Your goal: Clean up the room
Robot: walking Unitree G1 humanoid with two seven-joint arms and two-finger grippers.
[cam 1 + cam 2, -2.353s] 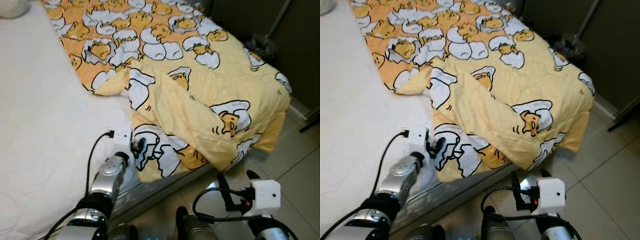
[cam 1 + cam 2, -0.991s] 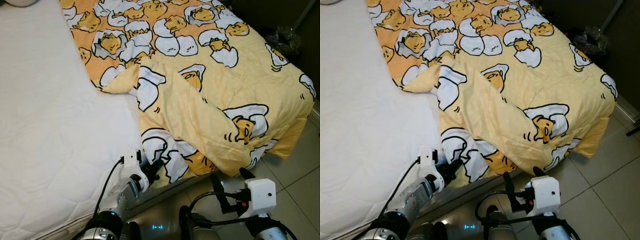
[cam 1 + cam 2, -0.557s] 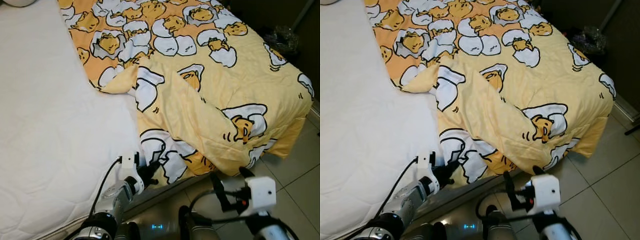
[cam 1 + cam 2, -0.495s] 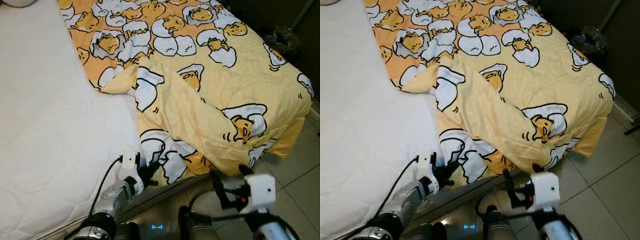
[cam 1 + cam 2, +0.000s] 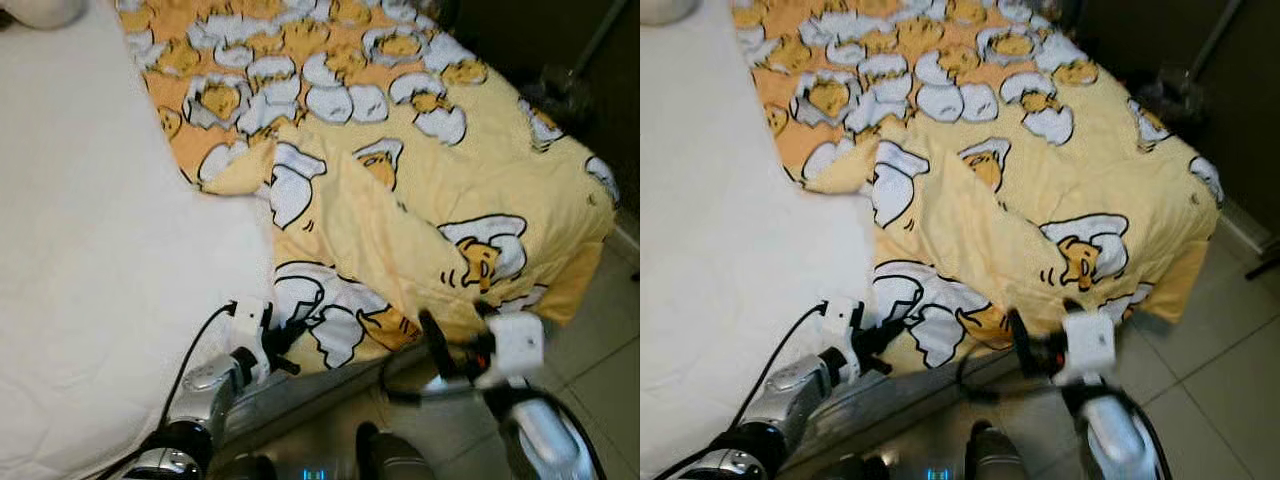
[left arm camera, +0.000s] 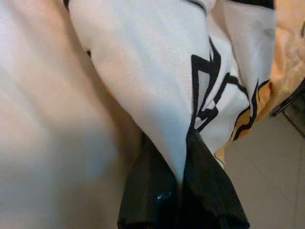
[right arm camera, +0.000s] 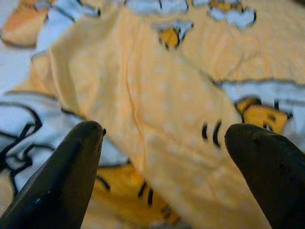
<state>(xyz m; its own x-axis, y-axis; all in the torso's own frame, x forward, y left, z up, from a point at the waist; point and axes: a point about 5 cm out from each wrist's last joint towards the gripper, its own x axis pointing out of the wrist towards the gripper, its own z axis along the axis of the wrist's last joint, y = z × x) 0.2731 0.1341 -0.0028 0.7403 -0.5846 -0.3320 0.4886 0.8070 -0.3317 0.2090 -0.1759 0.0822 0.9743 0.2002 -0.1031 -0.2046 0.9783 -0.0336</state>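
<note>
- Even indoor light, brightest on the white mattress (image 5: 90,250).
- Dark shadow beyond the yellow blanket (image 5: 480,170).
- Right arm (image 5: 520,400) motion-blurred.
- Wrist views soft, close-up, out of focus.

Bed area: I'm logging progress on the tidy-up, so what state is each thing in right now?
Yellow blanket: rumpled, folded back on itself, hanging over the bed's corner.
White mattress: uncovered on the robot's left.
Left gripper: shut, fingers pinching the blanket's edge.
Right gripper: open, at the blanket's hanging fold, holding nothing.

Right claw (image 5: 452,345) motion-blurred; blanket (image 5: 420,190) top cut off by frame edge.
</note>
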